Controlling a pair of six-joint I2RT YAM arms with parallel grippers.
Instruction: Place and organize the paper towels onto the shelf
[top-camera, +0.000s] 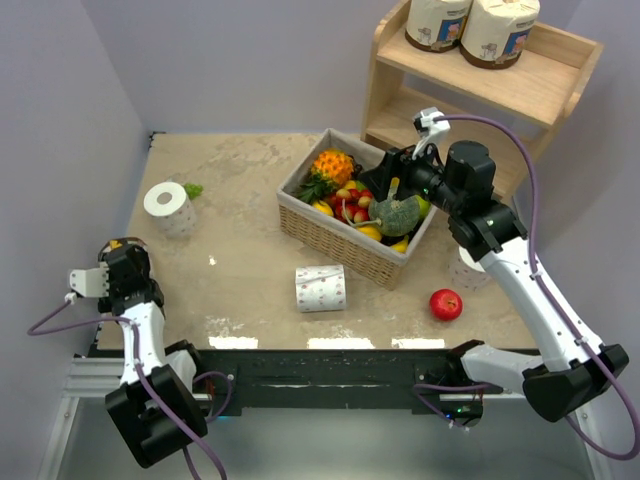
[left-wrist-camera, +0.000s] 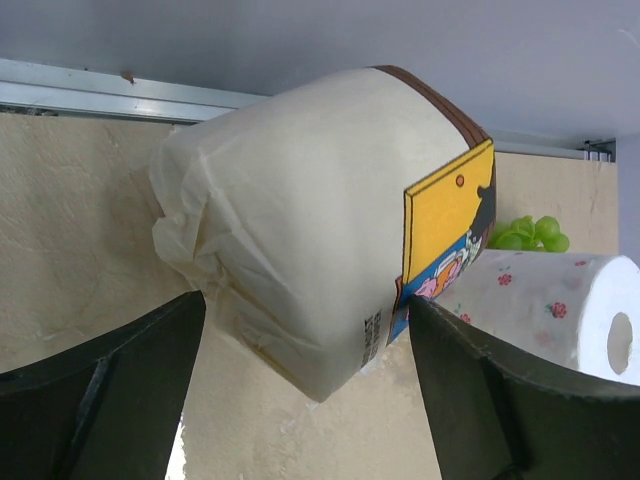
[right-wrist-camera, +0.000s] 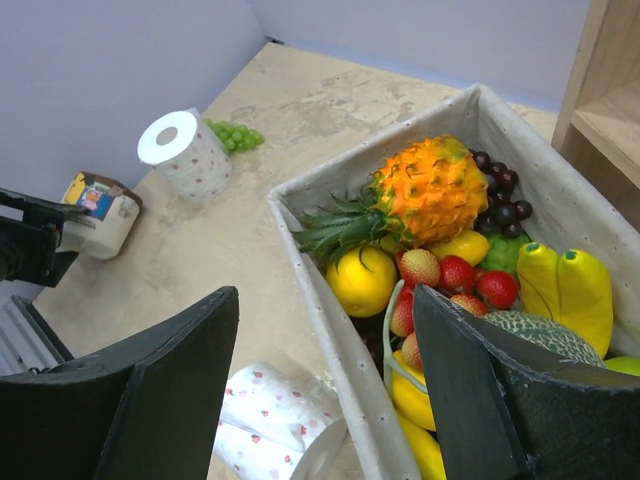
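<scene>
The left fingers (top-camera: 122, 255) are at the far left, low over the surface (top-camera: 250, 170). They are spread wide, with a cream-wrapped roll (left-wrist-camera: 300, 220) lying on its side between the tips. In the left wrist view, a gap shows between this roll and one finger. The other finger sits right at the roll's labelled edge. No firm hold is evident.

Beyond them, a bare dotted roll (top-camera: 167, 205) stands upright, with green grapes (top-camera: 193, 190) just beside it.

Near the centre, a second dotted roll (top-camera: 320, 288) lies on its side, just in front of the wicker basket (top-camera: 340, 245). The basket is filled with fruit.

The right fingers (top-camera: 385, 168) hang over the far end of the basket, wide apart, with nothing between them.

A red apple (top-camera: 446, 304) rests on the surface to the right of the lying roll. A further white roll (top-camera: 468, 272) stands near the right end of the basket, partly hidden under the right arm.

The shelf (top-camera: 545, 85) stands at the far right rear. On its top tier, the top-tier left roll (top-camera: 438, 22) and the top-tier right roll (top-camera: 498, 30) stand upright, side by side. Both are cream-wrapped.
</scene>
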